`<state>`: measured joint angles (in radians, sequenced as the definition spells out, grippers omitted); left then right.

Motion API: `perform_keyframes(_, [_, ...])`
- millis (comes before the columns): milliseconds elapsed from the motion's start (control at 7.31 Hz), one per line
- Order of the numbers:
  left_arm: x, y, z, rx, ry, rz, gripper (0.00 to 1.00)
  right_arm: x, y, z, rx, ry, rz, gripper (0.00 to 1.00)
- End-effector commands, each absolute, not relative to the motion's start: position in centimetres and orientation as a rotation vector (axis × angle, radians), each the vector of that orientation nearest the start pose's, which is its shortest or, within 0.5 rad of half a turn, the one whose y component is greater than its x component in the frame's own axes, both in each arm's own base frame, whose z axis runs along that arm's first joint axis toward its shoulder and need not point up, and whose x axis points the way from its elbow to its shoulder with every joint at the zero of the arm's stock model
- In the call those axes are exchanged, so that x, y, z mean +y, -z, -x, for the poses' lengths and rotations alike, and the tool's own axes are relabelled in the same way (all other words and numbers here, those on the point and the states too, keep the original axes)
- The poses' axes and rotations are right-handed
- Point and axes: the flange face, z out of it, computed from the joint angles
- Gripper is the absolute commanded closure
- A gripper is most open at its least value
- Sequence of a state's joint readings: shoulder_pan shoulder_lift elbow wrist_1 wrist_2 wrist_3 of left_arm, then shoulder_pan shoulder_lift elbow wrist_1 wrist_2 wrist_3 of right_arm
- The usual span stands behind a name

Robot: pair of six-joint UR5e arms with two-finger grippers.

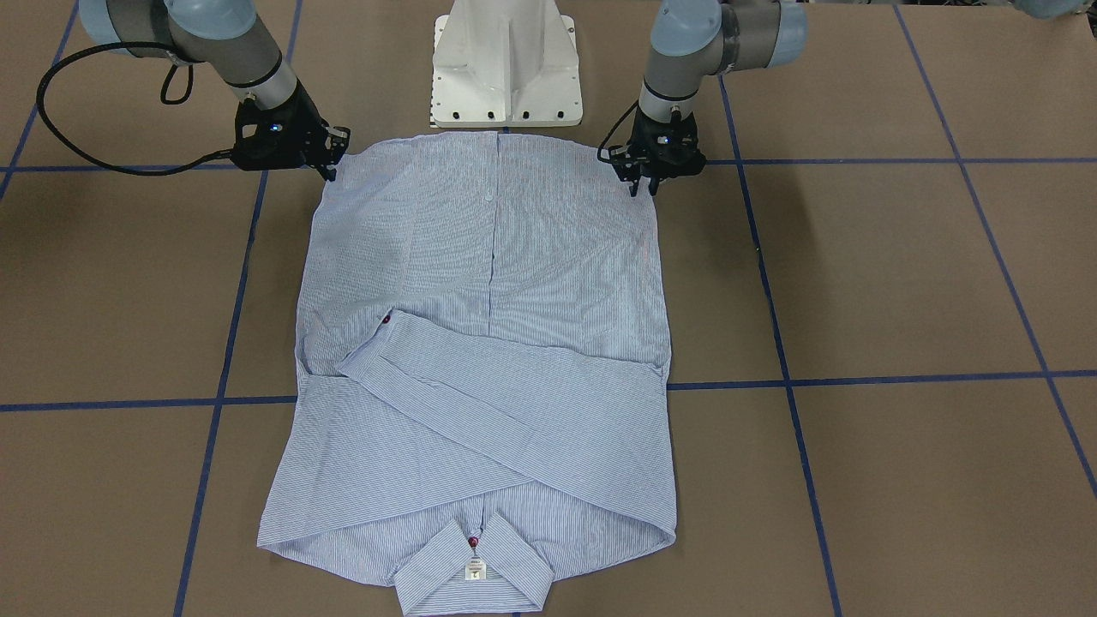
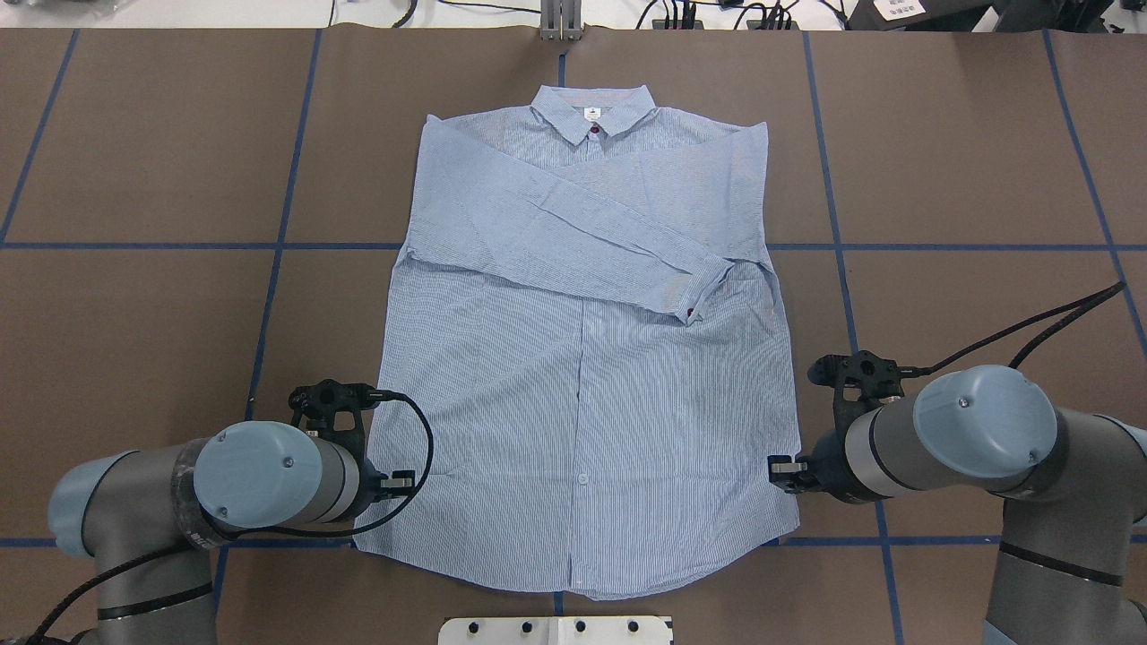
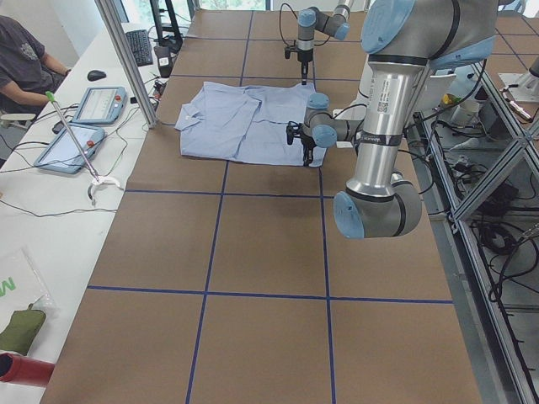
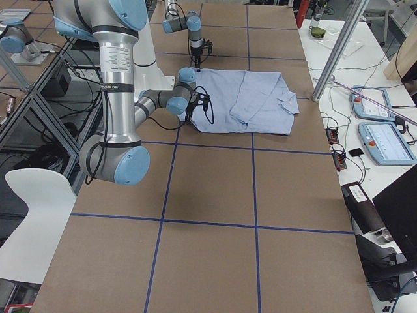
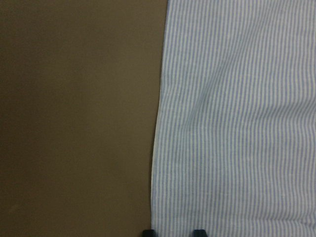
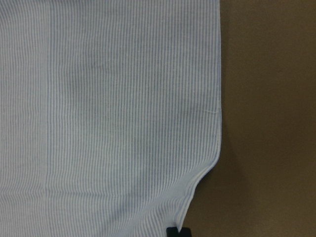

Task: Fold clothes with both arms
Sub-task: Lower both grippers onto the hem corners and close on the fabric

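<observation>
Jaws of the left gripper (image 1: 643, 185) are set apart astride the side edge of the shirt (image 1: 488, 283); those of the right gripper (image 1: 332, 170) are shut on the cloth. Both are placed at hem corners, the collar (image 1: 476, 570) lying opposite.

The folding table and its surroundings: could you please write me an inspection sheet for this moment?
Surface: brown table with a blue tape grid, flat.
Job's things: striped shirt lies front up, collar away from the robot, sleeves folded across the chest.
Clutter: nothing seen.
Grippers: left gripper open at one hem corner; right gripper at the other, jaws shut.
Cables: left arm's cable loops above the shirt's edge; right arm's cable trails over bare table.
Surroundings: white pedestal between the arms; seated operator and tablets at a side bench.
</observation>
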<state>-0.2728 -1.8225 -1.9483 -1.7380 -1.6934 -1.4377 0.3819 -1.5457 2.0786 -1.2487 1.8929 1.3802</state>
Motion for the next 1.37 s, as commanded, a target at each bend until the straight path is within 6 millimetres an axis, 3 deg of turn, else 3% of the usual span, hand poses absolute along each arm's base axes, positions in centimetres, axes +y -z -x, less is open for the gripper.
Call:
perform_keyframes(0, [-26.85,-34.21,-50.95,0.801,0.085,-0.046,0.67,-27.55,-37.59,41.25,-0.895,-0.041,0.049,1.0])
perform_keyframes(1232, [-26.61,-34.22,-50.12,0.775,0.087,-0.04,0.65,-27.6,-37.81,41.17,-0.891,-0.043,0.05,1.0])
